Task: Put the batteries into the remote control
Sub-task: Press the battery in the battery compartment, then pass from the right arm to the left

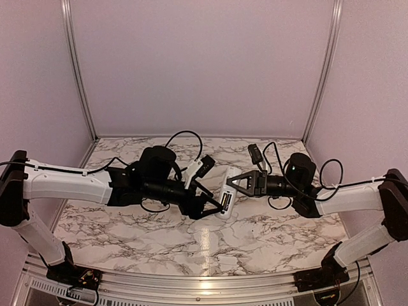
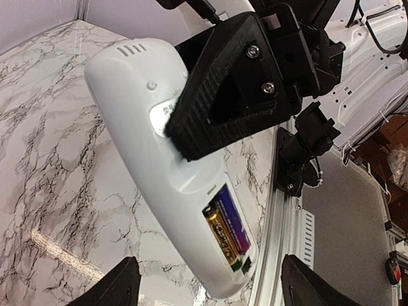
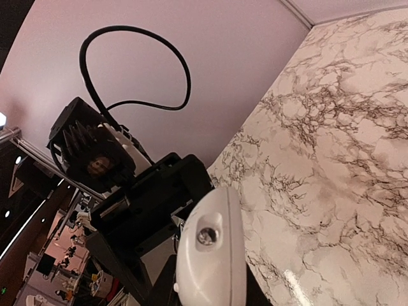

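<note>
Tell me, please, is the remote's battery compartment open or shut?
Open: no cover on the remote control, and the batteries lie exposed inside.

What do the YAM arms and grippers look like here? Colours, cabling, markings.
Left arm and right arm: white shells, black joints and bases, looping black cables. Left gripper and right gripper: matte black, ribbed triangular open-frame fingers, silver screws. No markings or sleeves visible.

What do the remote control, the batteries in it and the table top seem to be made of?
Remote control: white plastic, smooth and glossy, with soft highlights and moulded slots. Batteries: probably metal cells in shiny printed wrap, gold and purple. Table: glossy marble pattern with a lamp reflection; stone or laminate, I cannot tell.
</note>
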Controlling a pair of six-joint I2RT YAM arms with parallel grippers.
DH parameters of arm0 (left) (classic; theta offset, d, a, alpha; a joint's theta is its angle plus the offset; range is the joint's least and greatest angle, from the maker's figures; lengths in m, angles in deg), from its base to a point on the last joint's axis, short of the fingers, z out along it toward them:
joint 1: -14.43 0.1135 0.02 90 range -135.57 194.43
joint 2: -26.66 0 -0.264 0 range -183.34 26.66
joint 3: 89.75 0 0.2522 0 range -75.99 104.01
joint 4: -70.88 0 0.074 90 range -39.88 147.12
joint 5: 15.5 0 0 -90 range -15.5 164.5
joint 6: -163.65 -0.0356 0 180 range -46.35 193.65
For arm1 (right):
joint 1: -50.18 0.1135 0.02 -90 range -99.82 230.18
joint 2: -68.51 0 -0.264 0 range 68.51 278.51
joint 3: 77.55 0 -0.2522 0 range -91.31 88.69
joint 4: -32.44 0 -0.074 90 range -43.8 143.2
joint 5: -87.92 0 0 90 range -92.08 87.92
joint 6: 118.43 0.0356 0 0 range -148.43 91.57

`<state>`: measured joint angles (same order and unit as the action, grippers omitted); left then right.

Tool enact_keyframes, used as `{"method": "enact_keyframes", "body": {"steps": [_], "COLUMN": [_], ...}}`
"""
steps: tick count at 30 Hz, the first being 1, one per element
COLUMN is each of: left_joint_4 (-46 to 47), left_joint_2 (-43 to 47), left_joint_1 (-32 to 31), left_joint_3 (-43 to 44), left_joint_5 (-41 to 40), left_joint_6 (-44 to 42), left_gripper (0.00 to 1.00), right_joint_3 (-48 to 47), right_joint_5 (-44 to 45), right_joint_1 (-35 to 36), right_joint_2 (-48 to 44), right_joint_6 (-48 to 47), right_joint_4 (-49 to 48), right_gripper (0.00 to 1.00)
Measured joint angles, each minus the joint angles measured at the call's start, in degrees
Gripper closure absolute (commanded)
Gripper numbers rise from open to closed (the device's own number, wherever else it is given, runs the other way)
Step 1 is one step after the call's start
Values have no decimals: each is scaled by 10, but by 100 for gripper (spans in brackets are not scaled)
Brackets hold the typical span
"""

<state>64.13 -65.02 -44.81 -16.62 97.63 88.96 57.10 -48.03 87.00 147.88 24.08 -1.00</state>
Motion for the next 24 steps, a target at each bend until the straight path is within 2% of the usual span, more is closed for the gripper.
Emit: {"method": "enact_keyframes", "body": {"steps": [8,12,18,24], "left_joint_4": [-45,-78,-60,-61], "left_joint_2": [52,41,-5,-89], "left_joint_1": [-17,-50,-63,-81], "left_joint_3": [-16,-18,-12,80], "left_joint_5": [-41,-79,-141,-228], "left_joint_6": [-108,-161,-123,-61], "left_gripper": [26,25,14,8], "right_joint_3": [39,49,63,71], "right_joint_5": [0,1,17,53], "right_joint_1": [-77,-101,-104,-97], "right_joint_2": [-46,-67,-69,-69], "right_joint_6": [-16,-35,-41,-33], "right_joint_4": [36,71,97,115], "right_gripper": [100,100,100,100]}}
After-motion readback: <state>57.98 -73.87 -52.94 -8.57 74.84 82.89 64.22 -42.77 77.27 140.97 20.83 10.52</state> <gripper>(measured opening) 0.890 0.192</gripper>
